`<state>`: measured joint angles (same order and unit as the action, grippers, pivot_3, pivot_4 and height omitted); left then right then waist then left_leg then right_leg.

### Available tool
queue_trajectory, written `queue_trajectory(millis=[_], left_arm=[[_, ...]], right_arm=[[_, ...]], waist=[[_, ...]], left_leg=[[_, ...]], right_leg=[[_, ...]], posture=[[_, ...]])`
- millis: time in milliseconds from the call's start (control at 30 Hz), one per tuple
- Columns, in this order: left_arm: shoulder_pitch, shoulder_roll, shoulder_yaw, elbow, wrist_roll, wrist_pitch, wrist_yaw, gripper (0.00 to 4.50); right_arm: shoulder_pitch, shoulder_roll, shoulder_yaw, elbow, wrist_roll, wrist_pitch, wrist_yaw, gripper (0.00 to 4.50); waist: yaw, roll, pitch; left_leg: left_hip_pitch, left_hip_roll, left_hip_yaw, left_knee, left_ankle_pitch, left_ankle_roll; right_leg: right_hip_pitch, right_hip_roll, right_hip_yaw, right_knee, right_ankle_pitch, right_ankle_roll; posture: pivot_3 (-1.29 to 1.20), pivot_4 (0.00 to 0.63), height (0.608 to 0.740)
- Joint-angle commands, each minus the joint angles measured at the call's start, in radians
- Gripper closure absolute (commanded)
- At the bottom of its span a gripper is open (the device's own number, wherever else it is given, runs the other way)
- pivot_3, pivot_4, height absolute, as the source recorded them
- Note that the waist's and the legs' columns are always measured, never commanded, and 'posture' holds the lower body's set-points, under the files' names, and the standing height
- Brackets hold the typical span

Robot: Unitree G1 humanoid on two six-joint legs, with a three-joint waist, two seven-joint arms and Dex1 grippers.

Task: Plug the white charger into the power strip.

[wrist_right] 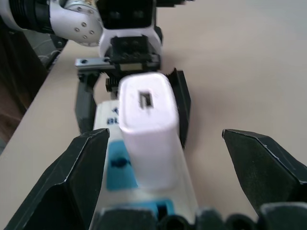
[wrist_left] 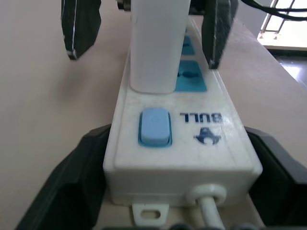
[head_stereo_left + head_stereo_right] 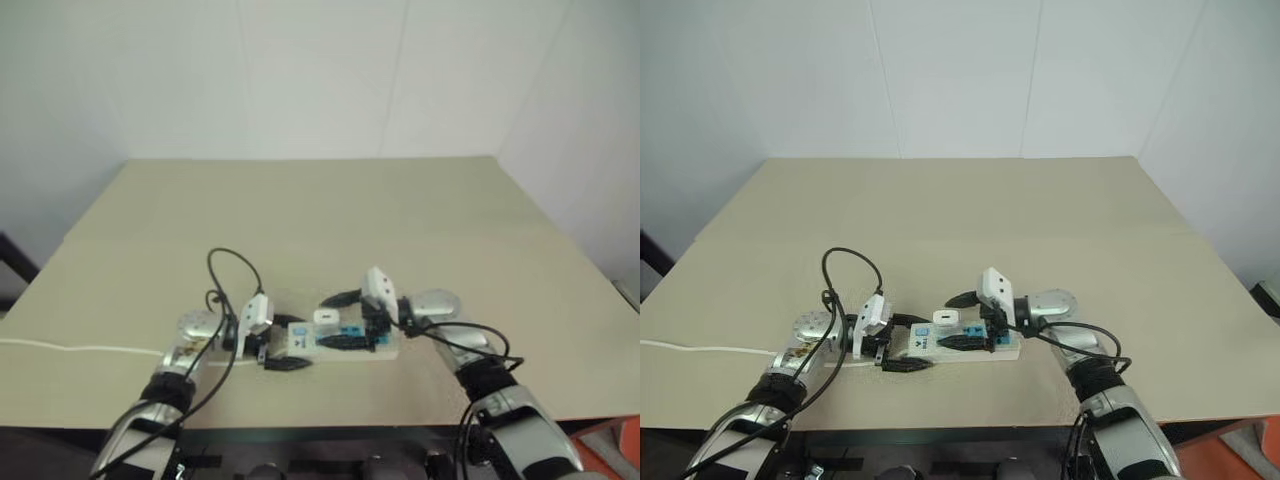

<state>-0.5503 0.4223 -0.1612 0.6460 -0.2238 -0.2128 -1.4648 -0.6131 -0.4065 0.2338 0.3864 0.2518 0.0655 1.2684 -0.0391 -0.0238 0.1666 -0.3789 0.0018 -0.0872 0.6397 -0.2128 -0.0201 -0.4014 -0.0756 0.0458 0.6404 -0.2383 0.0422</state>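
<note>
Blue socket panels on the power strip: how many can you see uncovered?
2. On the power strip, both lie beyond the white charger, which stands next to the blue switch: one right behind the charger, one further along. The charger may cover a third.

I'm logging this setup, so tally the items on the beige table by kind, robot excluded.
Small white boxy charger, standing in the strip: 1
Long white power strip with blue socket panels: 1
Thin white cord across the tabletop: 1
Total: 3

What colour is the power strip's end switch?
Light blue switch, clearest in the left wrist view.
</note>
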Motion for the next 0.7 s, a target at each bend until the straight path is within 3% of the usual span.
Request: queue_trajectory(millis=[33,200,400,567,700], left_arm=[[-0.023,-0.002,0.01,-0.02,-0.015,0.013,-0.017,0.02],[0.017,0.051,0.044,-0.214,-0.098,0.123,-0.052,0.02],[0.109,0.257,0.133,-0.466,-0.215,0.318,-0.101,0.02],[0.168,0.395,0.254,-0.437,-0.207,0.327,-0.04,0.02],[0.204,0.429,0.329,-0.45,-0.231,0.34,0.014,0.02]], right_arm=[[0.019,-0.078,-0.073,-0.12,0.055,0.072,0.023,0.0],[0.084,-0.199,-0.159,-0.26,0.118,0.157,0.03,0.0],[0.185,-0.358,-0.285,-0.373,0.177,0.196,0.047,0.0],[0.301,-0.465,-0.39,-0.378,0.184,0.19,0.03,0.0],[0.383,-0.508,-0.466,-0.387,0.183,0.181,0.006,0.0]], waist=[[0.0,0.001,0.001],[-0.004,0.001,0.006],[-0.009,0.003,0.014],[-0.003,0.002,0.02],[-0.001,0.002,0.023]], left_leg=[[-0.005,0.0,0.0,0.001,0.0,0.0],[-0.011,-0.001,0.0,0.001,0.0,0.0],[-0.01,0.0,0.0,0.001,0.0,0.0],[-0.01,0.0,0.0,0.001,0.0,0.0],[-0.011,0.0,0.001,0.001,0.0,0.0]], right_leg=[[-0.005,0.0,0.0,0.001,0.0,0.0],[-0.009,0.0,0.0,0.001,0.001,0.0],[-0.01,0.0,0.0,0.001,0.0,0.0],[-0.01,-0.001,0.0,0.0,0.0,0.0],[-0.01,-0.001,0.0,-0.001,0.0,0.0]], posture=[[0.0,0.15,0.74],[0.0,0.15,0.74],[0.0,0.15,0.74],[0.0,0.15,0.74],[0.0,0.15,0.74]])
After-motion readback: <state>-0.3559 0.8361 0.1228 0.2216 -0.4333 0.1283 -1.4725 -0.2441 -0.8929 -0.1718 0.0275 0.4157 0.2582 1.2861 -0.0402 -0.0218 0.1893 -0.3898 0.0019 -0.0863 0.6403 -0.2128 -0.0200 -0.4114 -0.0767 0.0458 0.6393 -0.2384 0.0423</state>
